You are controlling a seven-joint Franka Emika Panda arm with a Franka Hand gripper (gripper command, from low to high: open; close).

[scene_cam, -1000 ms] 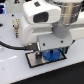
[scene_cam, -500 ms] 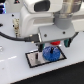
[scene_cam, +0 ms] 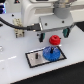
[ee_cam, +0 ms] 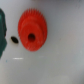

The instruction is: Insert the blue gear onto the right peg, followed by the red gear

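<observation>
The red gear (scene_cam: 55, 40) rests on the tabletop beneath the end effector (scene_cam: 55, 37), not gripped, though I cannot tell how far the fingers stand apart. Just beside it, the blue gear (scene_cam: 51, 53) lies on the white plate (scene_cam: 36, 59) on the tabletop (scene_cam: 15, 70).

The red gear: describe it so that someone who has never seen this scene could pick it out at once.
Find the white rectangular plate with a black border on the white table. A wide blue gear lies on its end toward the exterior view's right. The red gear sits just beside that, under the gripper: smaller than the blue disc, red, toothed, with a raised hub and dark centre hole.
</observation>
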